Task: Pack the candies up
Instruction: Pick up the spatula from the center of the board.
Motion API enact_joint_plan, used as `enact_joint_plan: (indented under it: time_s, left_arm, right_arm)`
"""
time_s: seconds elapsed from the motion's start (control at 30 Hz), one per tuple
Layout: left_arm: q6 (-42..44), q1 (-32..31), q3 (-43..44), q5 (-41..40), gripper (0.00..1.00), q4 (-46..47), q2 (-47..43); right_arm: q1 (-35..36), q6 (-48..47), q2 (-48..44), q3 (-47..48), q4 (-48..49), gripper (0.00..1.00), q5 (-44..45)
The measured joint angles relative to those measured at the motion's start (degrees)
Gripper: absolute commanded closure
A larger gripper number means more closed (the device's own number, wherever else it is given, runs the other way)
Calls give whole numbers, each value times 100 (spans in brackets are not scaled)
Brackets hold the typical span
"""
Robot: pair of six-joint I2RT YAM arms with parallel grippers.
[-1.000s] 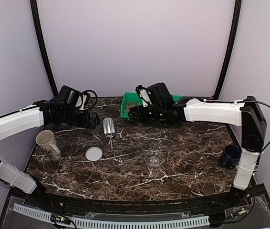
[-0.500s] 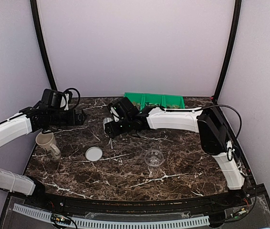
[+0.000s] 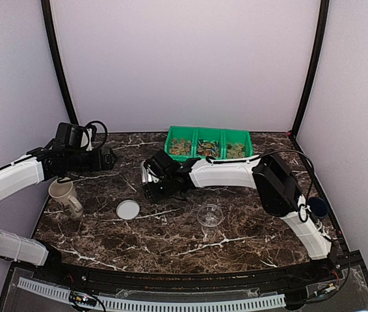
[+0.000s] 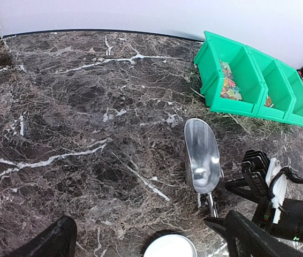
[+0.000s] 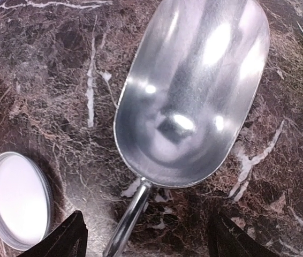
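Note:
The candies [image 3: 207, 148] lie as small mixed-colour wrapped pieces in the green three-compartment bin [image 3: 194, 130] at the back; some candies [image 4: 229, 89] show in its left compartment. A metal scoop [image 5: 194, 91] lies empty on the marble, its handle [image 5: 127, 219] pointing toward me. My right gripper [image 5: 146, 235] hangs open low over that handle, one finger on each side, not touching it. In the top view the right gripper [image 3: 153, 188] covers most of the scoop [image 3: 145, 171]. My left gripper [image 3: 109, 159] is open and empty, raised at the left.
A white lid [image 3: 128, 209] lies just left of the scoop handle. A clear plastic cup [image 3: 210, 214] stands in the middle front. A beige mug [image 3: 64, 195] sits at the left edge and a dark blue mug [image 3: 317, 208] at the right edge.
My right arm swung from the green bin leftward and down to the scoop handle, its jaws narrowing a little. My left arm drew back toward the left.

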Motion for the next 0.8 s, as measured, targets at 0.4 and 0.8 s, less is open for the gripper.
enact_joint_plan:
  time_s: [0.4,0.8]
  left_arm:
    - [-72,92,-9,175,1,28,55]
    - [-81,127,-11,225,1,31,70]
  right_arm:
    - [0,101,179,70,-26,42,334]
    - [0,66,284,120,155,68,505]
